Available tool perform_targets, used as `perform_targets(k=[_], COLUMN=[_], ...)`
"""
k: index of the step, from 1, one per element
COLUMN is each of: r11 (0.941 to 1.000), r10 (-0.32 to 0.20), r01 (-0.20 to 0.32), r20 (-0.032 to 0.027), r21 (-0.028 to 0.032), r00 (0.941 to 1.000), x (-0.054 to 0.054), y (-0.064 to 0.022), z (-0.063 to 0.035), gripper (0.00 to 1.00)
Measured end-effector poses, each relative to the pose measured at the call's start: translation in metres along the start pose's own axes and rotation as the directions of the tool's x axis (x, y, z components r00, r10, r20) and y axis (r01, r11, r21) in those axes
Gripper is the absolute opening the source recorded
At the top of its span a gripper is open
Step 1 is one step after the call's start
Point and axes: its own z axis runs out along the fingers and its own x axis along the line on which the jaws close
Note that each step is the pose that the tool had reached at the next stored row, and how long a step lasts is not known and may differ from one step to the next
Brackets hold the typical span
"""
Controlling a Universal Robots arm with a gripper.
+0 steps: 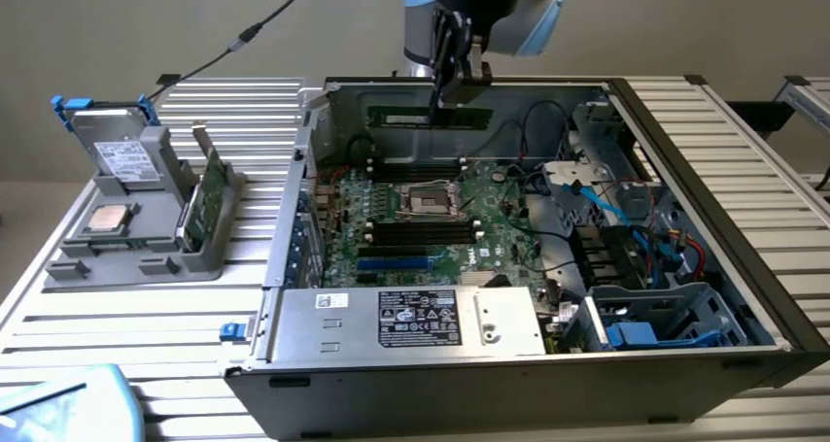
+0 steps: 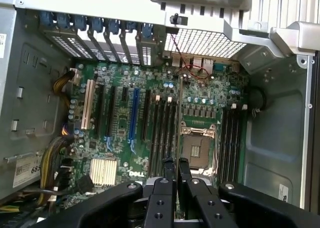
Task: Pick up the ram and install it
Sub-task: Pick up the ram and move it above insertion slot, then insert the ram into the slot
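— Has it got the ram (image 1: 429, 119)?
— Yes. The gripper (image 1: 454, 100) is pinched nearly closed on the stick's upper edge, and the stick hangs level in the air inside the open computer case (image 1: 519, 393), near its far wall.
— So the picking-up is finished?
— I'd say so. It's well apart from the grey stand (image 1: 78, 267) at the exterior view's left, where a broader green card (image 1: 204, 201) stands upright.
— And installed?
— Not yet. It hangs above the motherboard (image 1: 500, 219), touching nothing, and the black slots (image 1: 418, 233) beside the processor socket (image 1: 429, 201) look vacant. On the wrist view the fingers (image 2: 162, 198) sit over a bank of slots, but which slot it's lined up with I can't tell
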Motion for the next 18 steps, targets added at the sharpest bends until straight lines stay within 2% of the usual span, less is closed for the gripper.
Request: perform_targets(k=[9, 13, 18], r11=[0.9997, 0.9993, 0.9993], r10=[0.011, 0.023, 0.023], r01=[-0.011, -0.022, -0.022], r20=[-0.0144, -0.0154, -0.0155], r21=[0.0213, 0.0298, 0.0299], r00=[0.9998, 0.9996, 0.9996], x=[-0.0046, -0.0055, -0.0055], y=[-0.0013, -0.0018, -0.0019], z=[0.0055, 0.0086, 0.0088], gripper=[0.14, 0.14, 0.14])
